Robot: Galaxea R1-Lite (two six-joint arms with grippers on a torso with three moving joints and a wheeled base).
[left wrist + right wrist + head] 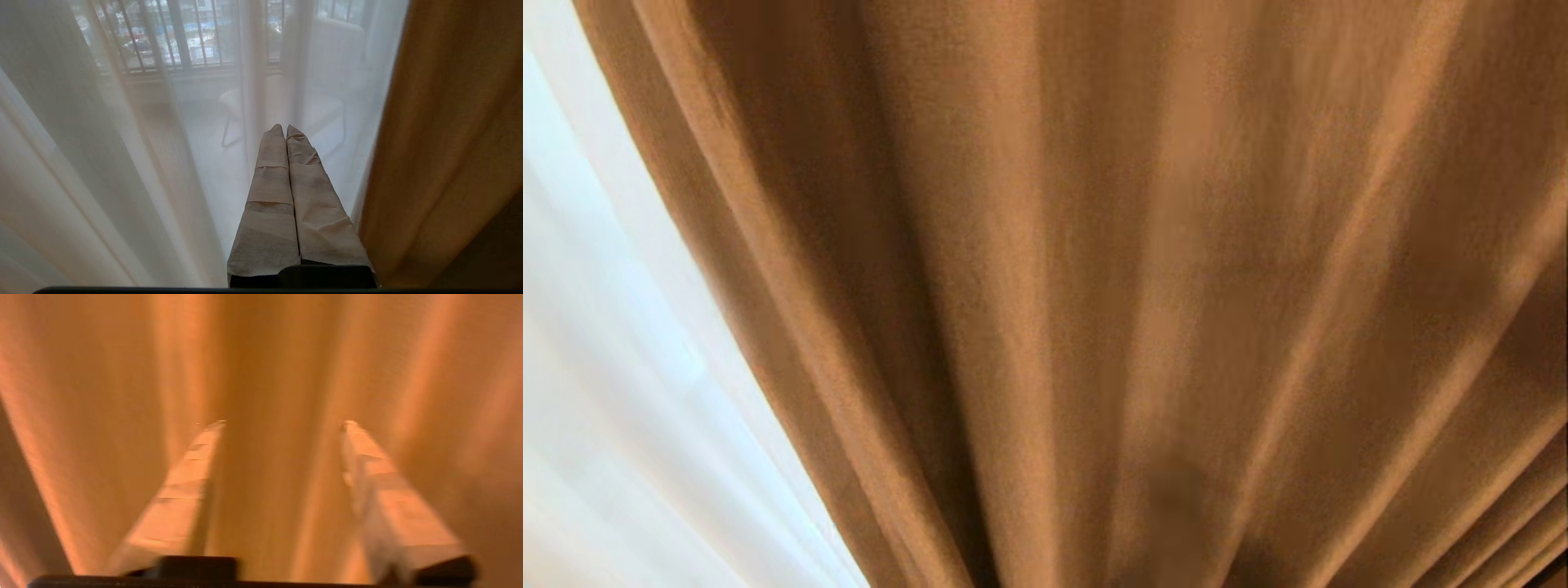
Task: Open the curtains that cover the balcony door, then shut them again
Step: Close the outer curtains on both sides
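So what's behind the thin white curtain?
Through the thin white curtain you can faintly see a white chair, pale floor and railing bars with blurry shapes outside. The brown drape beside it hides whatever is behind it.

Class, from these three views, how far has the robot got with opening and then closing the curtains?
Done: nothing plainly finished; the sheer curtain hangs across the glass. In hand: the right gripper, fingers apart, faces folds of the heavy drape, which fills the head view; no fabric is pinched between them. The left gripper is shut, holding nothing, beside the drape's edge. Left: drawing the curtains open, then closing them.
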